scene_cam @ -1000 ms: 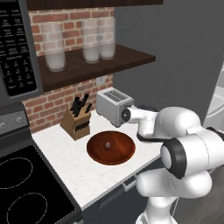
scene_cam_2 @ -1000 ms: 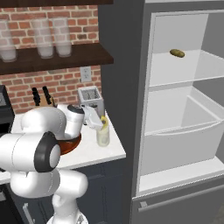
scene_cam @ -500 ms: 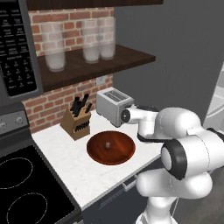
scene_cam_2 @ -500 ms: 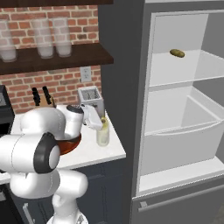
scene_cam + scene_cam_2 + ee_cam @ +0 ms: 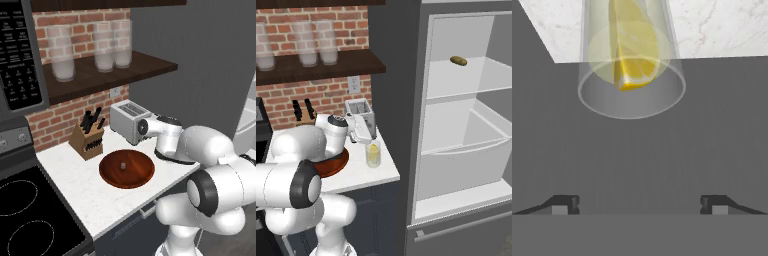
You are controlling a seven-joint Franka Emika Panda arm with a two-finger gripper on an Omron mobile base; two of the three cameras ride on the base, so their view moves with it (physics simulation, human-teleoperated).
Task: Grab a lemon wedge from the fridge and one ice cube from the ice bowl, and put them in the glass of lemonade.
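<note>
The glass of lemonade (image 5: 632, 75) stands on the white counter, right in front of my hand. The lemon wedge (image 5: 632, 55) lies inside it, bright yellow and free of my fingers. My gripper (image 5: 640, 204) is open, its fingertips (image 5: 564, 204) wide apart with nothing between them. From the right base view the gripper (image 5: 366, 137) hovers just above the glass (image 5: 373, 154). The ice bowl (image 5: 126, 169) sits left of my arm with one ice cube (image 5: 121, 165) in its middle. The fridge (image 5: 456, 130) stands open to the right.
A toaster (image 5: 127, 120) and a knife block (image 5: 89, 138) stand behind the bowl against the brick wall. Frosted jars (image 5: 105, 47) line the shelf above. An olive-green oblong item (image 5: 458, 61) lies on the fridge's top shelf. The stove (image 5: 25, 215) is at the left.
My arm has shifted a little over the glass. The jaws, nearly shut a moment ago, now stand wide, and the lemon wedge rests in the glass.
</note>
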